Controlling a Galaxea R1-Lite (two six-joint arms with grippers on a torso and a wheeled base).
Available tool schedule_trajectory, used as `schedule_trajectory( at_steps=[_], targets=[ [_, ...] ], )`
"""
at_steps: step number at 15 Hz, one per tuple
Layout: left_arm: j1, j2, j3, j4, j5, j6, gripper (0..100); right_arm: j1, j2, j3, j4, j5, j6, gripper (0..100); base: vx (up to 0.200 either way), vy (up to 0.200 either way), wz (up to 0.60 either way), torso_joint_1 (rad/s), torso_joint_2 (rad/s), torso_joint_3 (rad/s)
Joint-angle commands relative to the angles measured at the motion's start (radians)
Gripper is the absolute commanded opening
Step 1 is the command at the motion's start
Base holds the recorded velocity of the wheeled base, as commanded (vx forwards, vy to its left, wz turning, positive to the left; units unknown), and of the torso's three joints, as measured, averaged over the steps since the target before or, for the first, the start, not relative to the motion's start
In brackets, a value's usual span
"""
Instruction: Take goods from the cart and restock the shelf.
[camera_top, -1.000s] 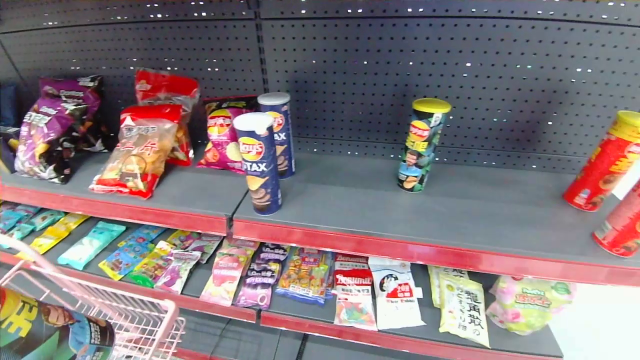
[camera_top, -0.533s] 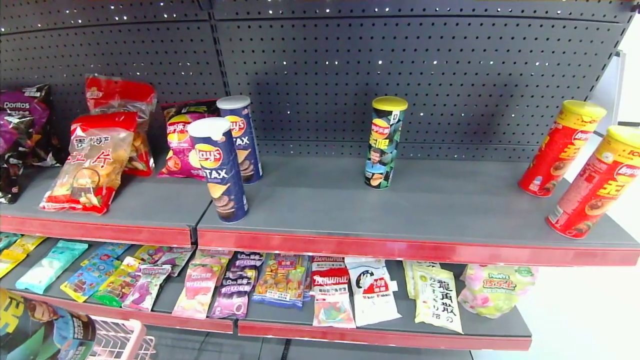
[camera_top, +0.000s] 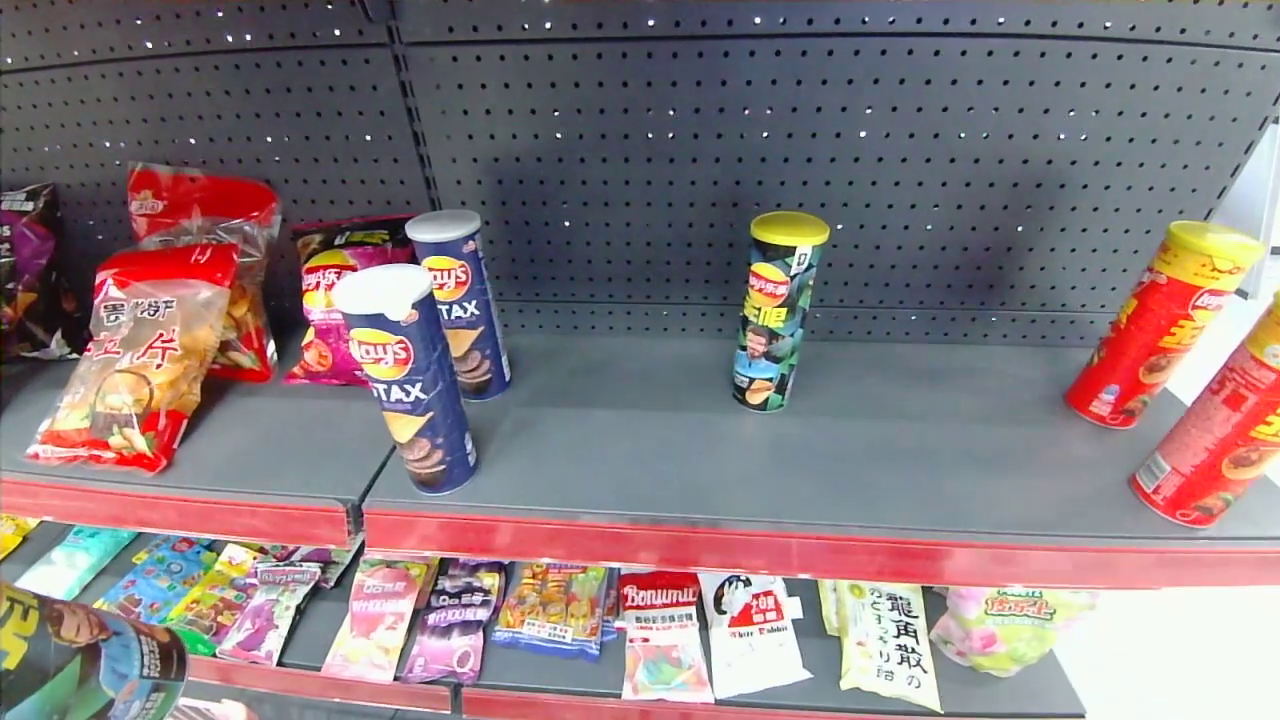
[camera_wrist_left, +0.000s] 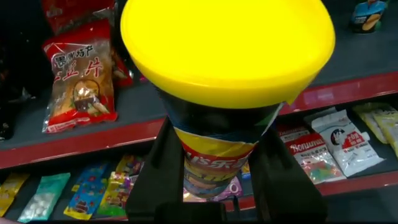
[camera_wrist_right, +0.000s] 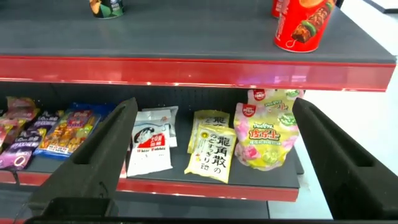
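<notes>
My left gripper (camera_wrist_left: 217, 183) is shut on a green-and-black chip can (camera_wrist_left: 227, 74) with a yellow lid, its dark fingers (camera_wrist_left: 155, 171) pressed on both sides. In the head view this can (camera_top: 80, 650) lies at the bottom left, below the upper shelf (camera_top: 800, 550). A matching yellow-lidded can (camera_top: 780, 310) stands upright mid-shelf near the pegboard. My right gripper (camera_wrist_right: 217, 155) is open with nothing between its fingers (camera_wrist_right: 93, 162), level with the lower shelf (camera_wrist_right: 249, 186) of sachets.
Two blue cans (camera_top: 405, 380) stand left of centre on the upper shelf, with snack bags (camera_top: 130, 370) further left. Two red cans (camera_top: 1160, 325) lean at the right end. Bare shelf lies around the green can. Flat packets (camera_top: 660, 630) fill the lower shelf.
The head camera has swung right and slightly up, so the whole picture shifted left and the pink cart slid out of the frame. The held can stays at the lower left.
</notes>
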Motion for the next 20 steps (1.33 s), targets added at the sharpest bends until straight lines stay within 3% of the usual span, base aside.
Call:
schedule_trajectory(
  at_steps=[1,3,5,6,7,10,12,15,16,18,20],
  targets=[
    [-0.013,-0.033,0.001,0.002,-0.028,-0.002,0,0.0,0.001,0.0,0.001,0.002,-0.002,100,0.0,0.0,0.0,0.0,0.0,0.0],
    [-0.015,-0.047,-0.005,0.017,-0.043,-0.021,0,0.0,-0.001,0.002,-0.001,0.001,0.005,100,0.0,0.0,0.0,0.0,0.0,0.0],
    [-0.023,-0.038,-0.042,0.042,-0.068,-0.139,0,0.002,0.002,-0.031,-0.012,0.036,0.003,100,0.0,0.0,0.0,0.0,0.0,0.0],
    [-0.023,-0.033,-0.043,0.042,-0.069,-0.152,0,0.011,0.054,-0.132,-0.006,0.083,0.008,100,0.0,0.0,0.0,0.0,0.0,0.0],
    [-0.023,-0.021,-0.042,0.043,-0.069,-0.151,0,0.017,0.254,-0.308,-0.004,0.116,0.035,100,0.0,0.0,0.0,0.0,0.0,0.0],
    [-0.019,0.021,-0.04,0.039,-0.062,-0.146,0,0.067,0.587,-0.587,-0.004,0.133,0.014,100,0.0,0.0,0.0,0.0,0.0,0.0],
    [-0.019,0.03,-0.033,0.042,-0.06,-0.143,0,0.152,0.84,-0.773,-0.015,0.169,-0.015,100,0.0,0.0,0.0,0.0,0.0,0.0],
    [-0.019,0.036,-0.026,0.043,-0.06,-0.142,0,0.331,1.087,-0.793,-0.064,0.197,-0.057,100,0.0,0.0,0.0,0.0,0.0,0.0],
    [-0.019,0.036,-0.033,0.043,-0.058,-0.14,0,0.37,1.182,-0.774,-0.156,0.2,-0.055,100,0.0,0.0,0.0,0.0,0.0,0.0],
    [-0.019,0.03,-0.034,0.043,-0.058,-0.14,0,0.385,1.38,-0.782,-0.411,0.205,-0.06,100,0.0,0.0,0.0,0.0,0.0,0.0],
    [-0.019,0.027,-0.039,0.042,-0.058,-0.139,0,0.376,1.495,-0.798,-0.506,0.31,-0.061,100,0.0,0.0,0.0,0.0,0.0,0.0]
  ],
)
